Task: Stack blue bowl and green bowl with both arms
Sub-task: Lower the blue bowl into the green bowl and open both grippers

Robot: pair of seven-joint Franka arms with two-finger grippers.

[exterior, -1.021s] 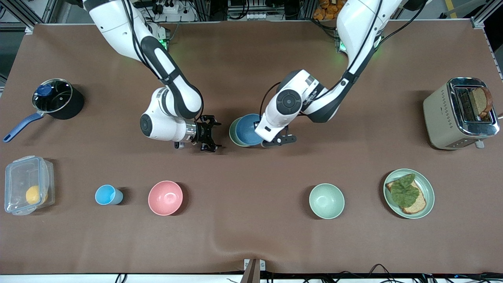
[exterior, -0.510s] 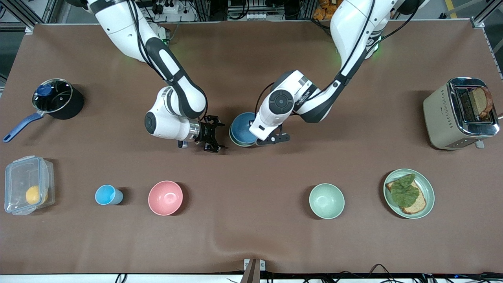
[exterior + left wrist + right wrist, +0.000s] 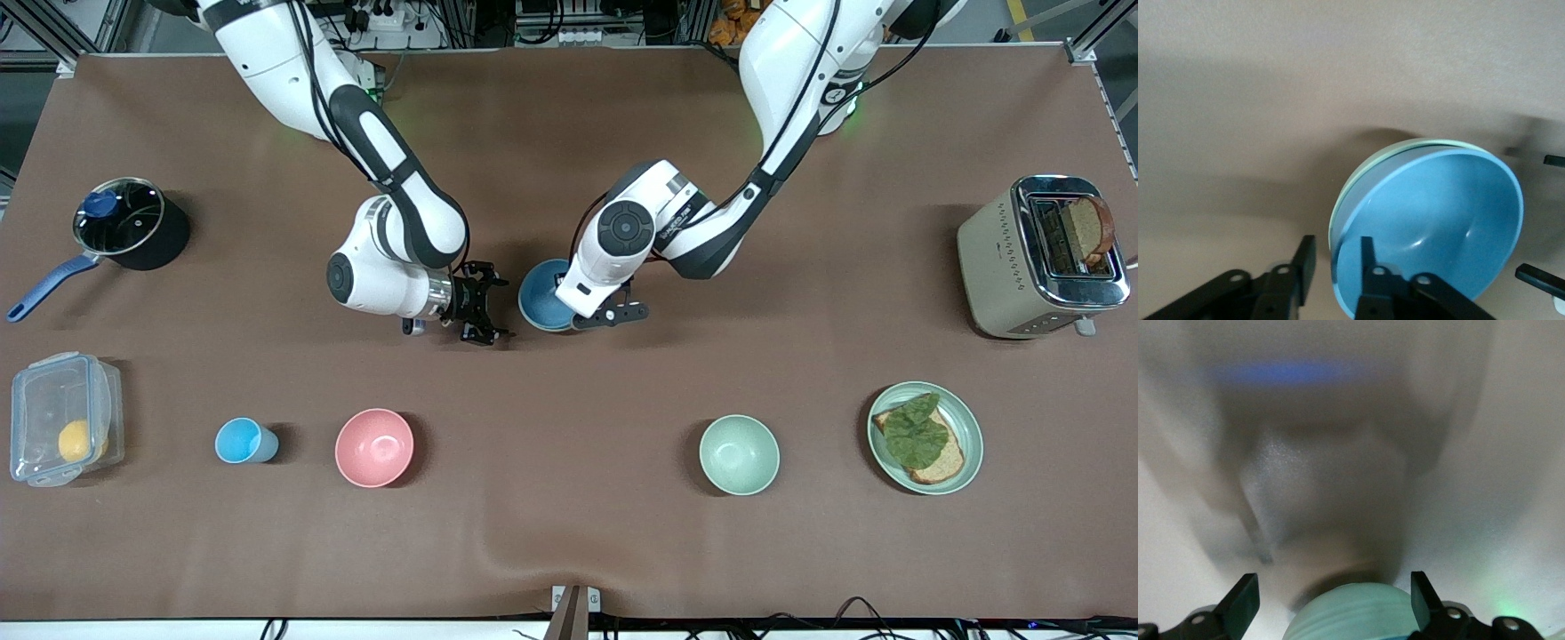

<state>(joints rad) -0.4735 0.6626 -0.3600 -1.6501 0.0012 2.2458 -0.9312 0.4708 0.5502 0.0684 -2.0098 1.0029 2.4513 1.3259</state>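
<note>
The blue bowl [image 3: 542,299] sits nested in the green bowl [image 3: 1431,141] at the middle of the table. From the front, the green bowl is almost hidden under it. My left gripper [image 3: 594,316] is at the bowls' edge toward the left arm's end. In the left wrist view my left gripper [image 3: 1337,241] is open and straddles the rim. One finger [image 3: 1367,253] is inside the blue bowl [image 3: 1438,220] and the other stands outside, clear of the rim. My right gripper [image 3: 500,309] is open beside the bowls. Its fingers [image 3: 1245,600] stand wide before the green bowl [image 3: 1358,613].
Nearer the front camera stand a pink bowl [image 3: 374,447], a light-blue cup [image 3: 242,441], a second green bowl [image 3: 739,454] and a green plate [image 3: 965,418] with a sandwich. A toaster [image 3: 1005,258], a lidded pot [image 3: 124,227] and a clear container [image 3: 60,418] sit at the table's ends.
The left arm brought the blue bowl down and across until it settled inside the green bowl. Its jaws then opened off the rim. The right gripper edged a little closer to the bowls.
</note>
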